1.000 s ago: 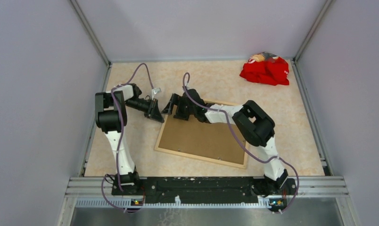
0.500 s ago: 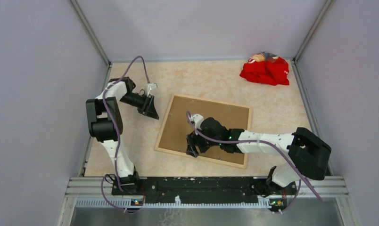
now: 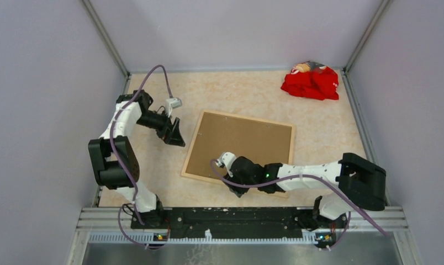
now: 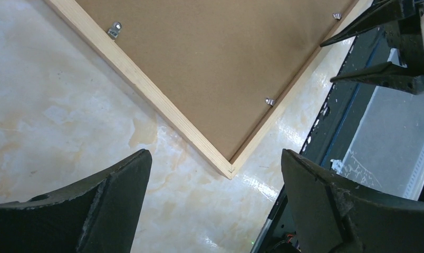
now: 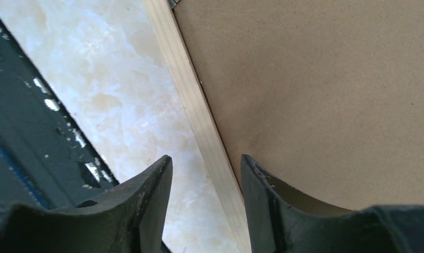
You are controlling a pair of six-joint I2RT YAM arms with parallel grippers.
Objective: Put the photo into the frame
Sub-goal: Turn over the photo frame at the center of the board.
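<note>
A thin light-wood rectangular frame [image 3: 193, 143] lies back-up on the bench [image 3: 253, 94], its near rail under the parted right tool [image 3: 237, 186]; the left tool [image 3: 174, 137], spread wide, hovers beside it.

A crumpled red cloth [image 3: 311, 83] lies in the table's [image 3: 253, 94] far right corner.

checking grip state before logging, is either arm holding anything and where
Nothing is held. The left gripper hangs open beside the frame; the right gripper is open astride the frame's near rail, not clamped.
</note>
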